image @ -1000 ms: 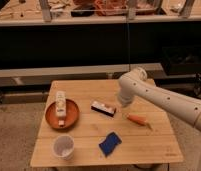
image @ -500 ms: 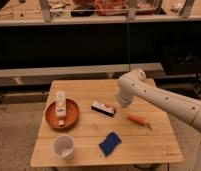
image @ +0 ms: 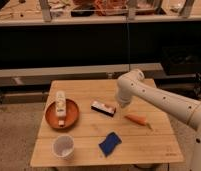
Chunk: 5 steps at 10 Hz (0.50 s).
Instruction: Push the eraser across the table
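Only the arm [image: 159,100] is shifting since the earlier frames: its elbow is drifting slightly up and away, while the eraser [image: 103,108] is lying where it was, near the middle of the table [image: 144,145], between the plate [image: 50,120] and the carrot [image: 136,119].

I am holding the gripper [image: 120,104] raised above the table, just beside the eraser's end that faces the carrot. I cannot tell whether it is open or closed, but it is not touching the block yet.

I am judging the push to be still to start. To do it well, I am planning to get low against the block's short end and press along its long axis toward the plate side. An off-centre contact would likely spin it rather than slide it. I am also watching that the wrist is not sweeping the carrot.

The eraser is looking like a small stiff rectangular block, dark below and white on top with a reddish mark. It should be sliding easily on the smooth pale planks. The plate is carrying a white bottle [image: 60,104], and a soft folded blue cloth [image: 110,144] and a white cup [image: 63,147] are sitting nearer the front edge, well apart from the path.
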Motion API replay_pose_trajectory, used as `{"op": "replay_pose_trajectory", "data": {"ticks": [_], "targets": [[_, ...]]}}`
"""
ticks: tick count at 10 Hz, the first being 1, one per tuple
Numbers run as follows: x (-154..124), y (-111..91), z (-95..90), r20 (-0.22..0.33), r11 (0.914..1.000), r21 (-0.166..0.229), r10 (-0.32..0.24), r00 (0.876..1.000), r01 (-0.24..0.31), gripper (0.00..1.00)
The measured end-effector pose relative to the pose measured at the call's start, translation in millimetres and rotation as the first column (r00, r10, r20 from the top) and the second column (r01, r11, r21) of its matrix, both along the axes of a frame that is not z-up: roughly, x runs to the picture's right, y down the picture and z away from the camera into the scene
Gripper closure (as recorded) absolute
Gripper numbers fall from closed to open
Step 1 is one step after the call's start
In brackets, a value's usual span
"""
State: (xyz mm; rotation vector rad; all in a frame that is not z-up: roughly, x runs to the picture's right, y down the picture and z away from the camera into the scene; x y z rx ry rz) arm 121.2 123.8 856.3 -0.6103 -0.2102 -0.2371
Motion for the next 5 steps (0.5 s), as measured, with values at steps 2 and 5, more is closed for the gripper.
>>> {"op": "replay_pose_trajectory", "data": {"ticks": [2,5], "targets": [[-2.4,0.0,4.3,0.006,1.0,-0.005,0.0,1.0,0.0,0.7],[-2.9,2.7,14.6,0.006,0.9999,-0.015,0.004,1.0,-0.004,0.96]]}}
